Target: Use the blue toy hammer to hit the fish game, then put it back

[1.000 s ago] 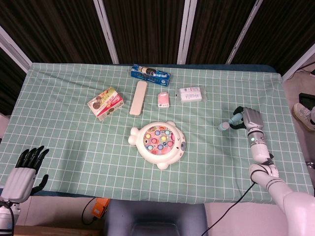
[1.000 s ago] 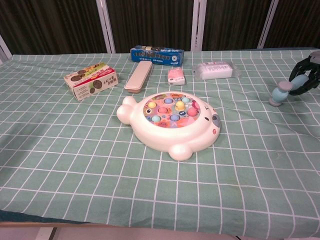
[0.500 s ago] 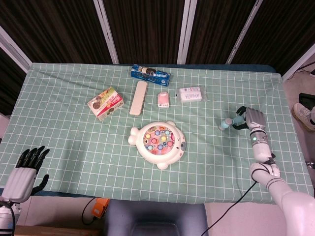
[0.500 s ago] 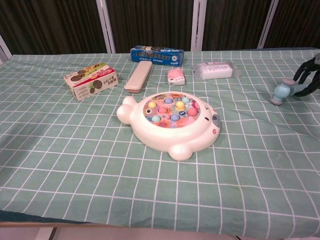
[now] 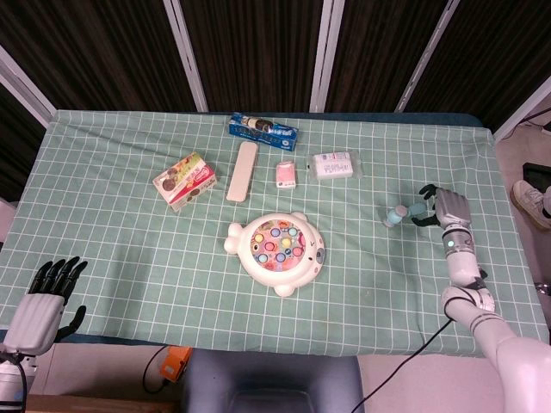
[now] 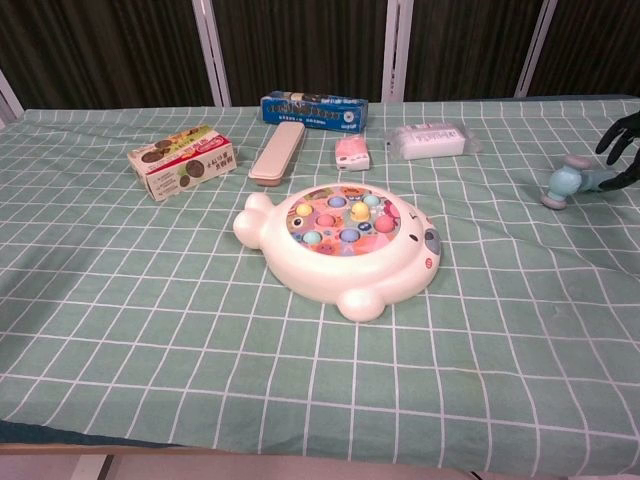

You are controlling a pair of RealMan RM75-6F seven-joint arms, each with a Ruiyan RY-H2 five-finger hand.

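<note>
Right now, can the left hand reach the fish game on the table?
Probably not soon: the left hand hangs open over the table's near-left corner, far from the fish game. Only bare cloth lies between them.

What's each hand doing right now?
Left hand: open, holding nothing, fingers over the table's near-left corner.
Right hand: fingers spread around the hammer handle; cannot tell if it grips.

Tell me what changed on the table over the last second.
The right hand drew back toward the table's right edge, its fingers opening off the blue toy hammer, which tipped down onto the green checked cloth. The white fish game, the boxes and the left hand stayed put.
</note>
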